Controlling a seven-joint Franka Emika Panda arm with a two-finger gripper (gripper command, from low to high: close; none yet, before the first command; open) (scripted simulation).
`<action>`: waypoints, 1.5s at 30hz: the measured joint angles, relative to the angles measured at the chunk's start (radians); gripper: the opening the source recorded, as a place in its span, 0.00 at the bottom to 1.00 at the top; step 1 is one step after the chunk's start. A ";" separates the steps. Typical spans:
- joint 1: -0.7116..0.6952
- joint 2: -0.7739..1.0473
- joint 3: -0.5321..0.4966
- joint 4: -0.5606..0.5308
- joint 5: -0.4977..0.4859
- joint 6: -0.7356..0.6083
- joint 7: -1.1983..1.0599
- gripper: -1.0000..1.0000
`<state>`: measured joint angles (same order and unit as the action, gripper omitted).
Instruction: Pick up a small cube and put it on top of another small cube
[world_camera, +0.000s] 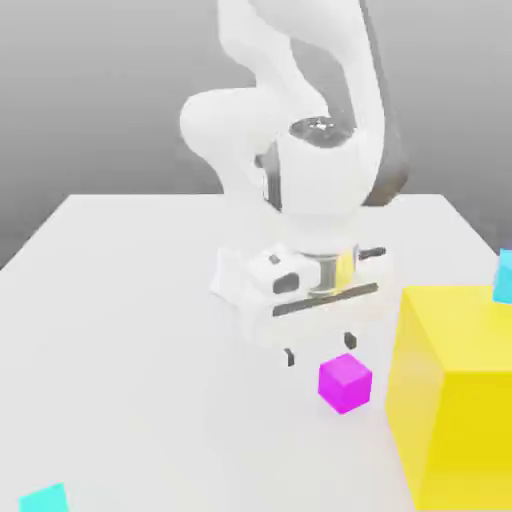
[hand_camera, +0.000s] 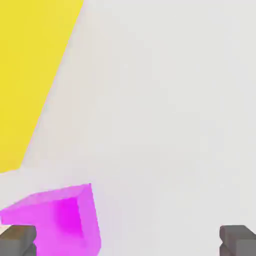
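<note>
White surface (world_camera: 130, 300) carried a big yellow block (world_camera: 455, 390); beside it sat the magenta cube (world_camera: 345, 383). My gripper (world_camera: 319, 349) hovered near it, jaws spread wide. I judged it light, rigid; grip opposite flat sides.
</note>
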<state>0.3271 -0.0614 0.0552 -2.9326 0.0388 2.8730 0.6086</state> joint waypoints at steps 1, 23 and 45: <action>0.011 0.023 0.008 0.000 -0.014 0.023 0.009 0.50; 0.047 0.055 -0.024 0.002 -0.035 0.052 0.025 0.00; 0.057 -0.033 -0.045 0.603 -0.111 -0.606 -0.510 0.00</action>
<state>0.3844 -0.0947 0.0100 -2.3291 -0.0727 2.2671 0.0983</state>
